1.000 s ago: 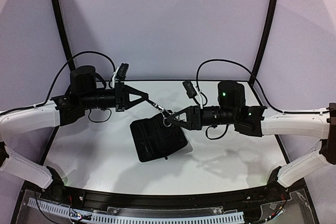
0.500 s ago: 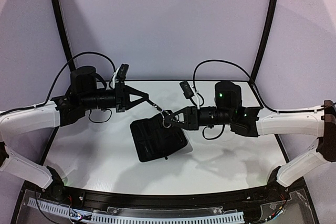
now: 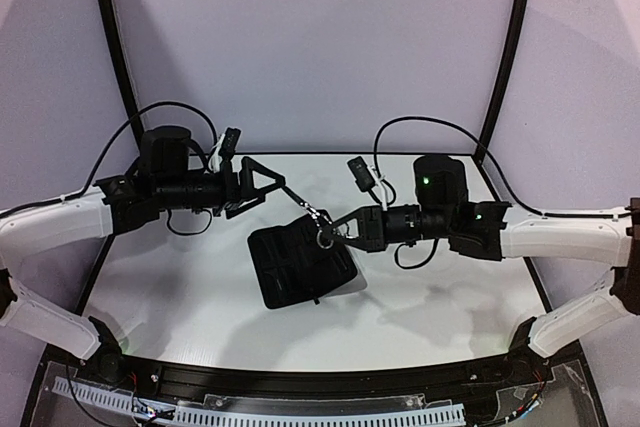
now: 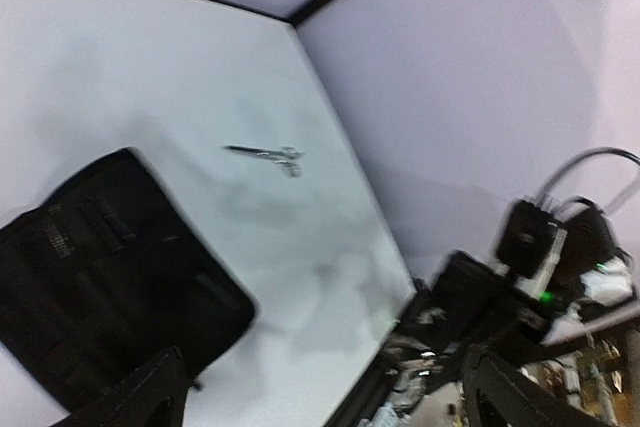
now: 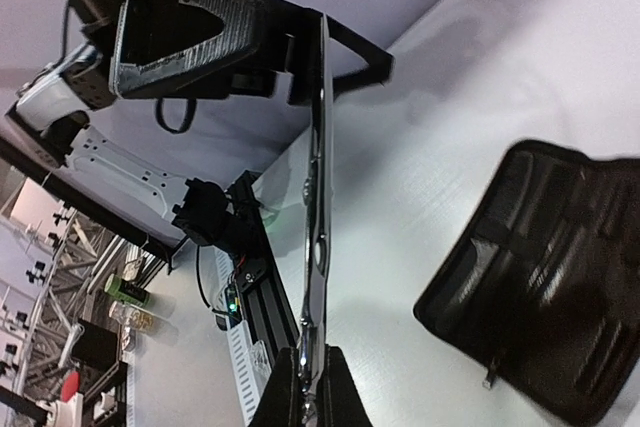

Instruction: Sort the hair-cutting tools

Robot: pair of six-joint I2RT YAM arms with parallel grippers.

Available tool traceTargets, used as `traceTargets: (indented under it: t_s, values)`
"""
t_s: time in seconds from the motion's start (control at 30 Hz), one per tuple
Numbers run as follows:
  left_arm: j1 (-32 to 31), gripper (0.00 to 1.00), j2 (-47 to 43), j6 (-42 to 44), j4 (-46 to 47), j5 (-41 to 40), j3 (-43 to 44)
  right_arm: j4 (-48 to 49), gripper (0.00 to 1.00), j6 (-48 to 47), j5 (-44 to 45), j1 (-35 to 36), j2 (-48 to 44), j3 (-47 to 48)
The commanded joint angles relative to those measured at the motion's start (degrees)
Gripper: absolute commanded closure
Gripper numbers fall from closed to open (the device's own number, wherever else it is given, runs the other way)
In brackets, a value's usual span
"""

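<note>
Right pincer [image 5: 305,385] clenched on scissors [image 5: 316,197], left pincer [image 3: 283,190] released; I'd back left away first, then lower toward case [image 3: 300,267].

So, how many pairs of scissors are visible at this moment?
2. One pair of scissors is gripped in the right claw; the second pair lies on the table beyond the black case. Others may be hidden.

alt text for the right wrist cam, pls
The right gripper is shut on a pair of slim silver metal scissors, held by one end and running up the frame toward the black left gripper. An open black rectangular zip case lies on the white table to the right.
</note>
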Motion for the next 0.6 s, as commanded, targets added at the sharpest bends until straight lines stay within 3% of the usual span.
traceTargets:
  t_s: [0.0,0.23,0.57]
  values:
    - [1.58,0.01,1.71,5.45,-17.29,-12.00,5.84,-7.98,1.00,2.50,2.99,-1.42,-3.98,-1.38]
    - [8.67,0.01,16.08,5.66,-18.01,-2.35,11.74,-16.77,1.00,5.91,2.46,-2.12,-4.12,-5.10]
    - [9.97,0.01,33.09,9.84,-20.07,1.26,21.85,-24.30,1.00,11.44,2.52,-2.54,-0.80,-8.22]
